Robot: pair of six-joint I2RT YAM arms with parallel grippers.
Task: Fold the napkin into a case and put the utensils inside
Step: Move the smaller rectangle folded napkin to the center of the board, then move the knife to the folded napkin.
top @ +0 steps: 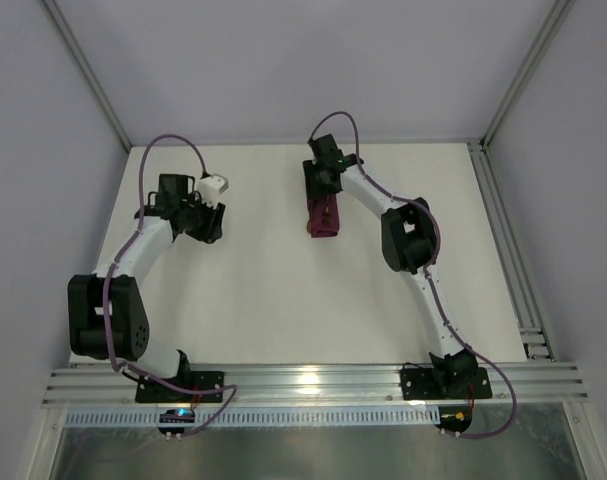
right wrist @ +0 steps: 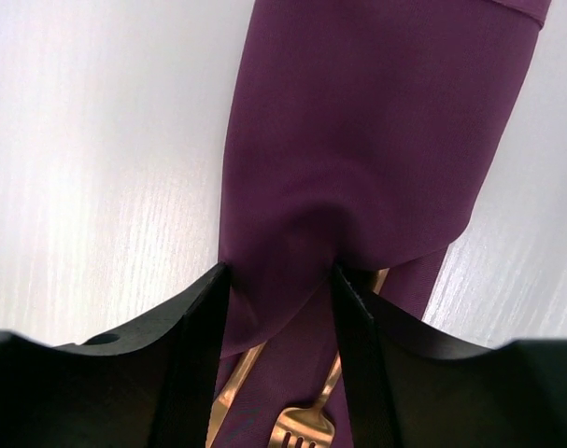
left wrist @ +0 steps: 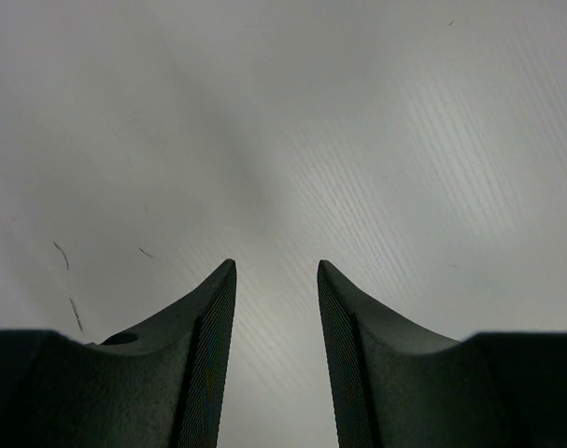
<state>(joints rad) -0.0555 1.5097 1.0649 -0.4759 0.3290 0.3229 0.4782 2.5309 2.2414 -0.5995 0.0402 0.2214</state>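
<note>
**Overhead view.**
- Bench (top: 283,300): white top.
- Napkin (top: 323,220): magenta-purple, folded into a narrow oblong. It lies near the far edge of the bench, about midway between the left and right edges, with its long side running far to near.
- Right end effector (top: 321,195): set down on the far end of the napkin, arm stretched from the near right corner.
- Left end effector (top: 207,222): over bare bench toward the far left corner, well apart from the napkin.

**Left wrist view.**
- Left end effector (left wrist: 276,271): two dark fingers (left wrist: 204,373) spread apart with only white bench (left wrist: 283,112) showing between them.

**Right wrist view.**
- Right end effector (right wrist: 280,273): fingers (right wrist: 194,373) parted on the napkin (right wrist: 358,140), resting at the folded edge of the cloth without pinching it.
- Fork (right wrist: 304,431): copper-coloured, its tines showing below the fold with the handle running under the cloth.
- Knife (right wrist: 234,385): a thin copper strip just beside the fork, mostly covered by the cloth and the left finger.
</note>
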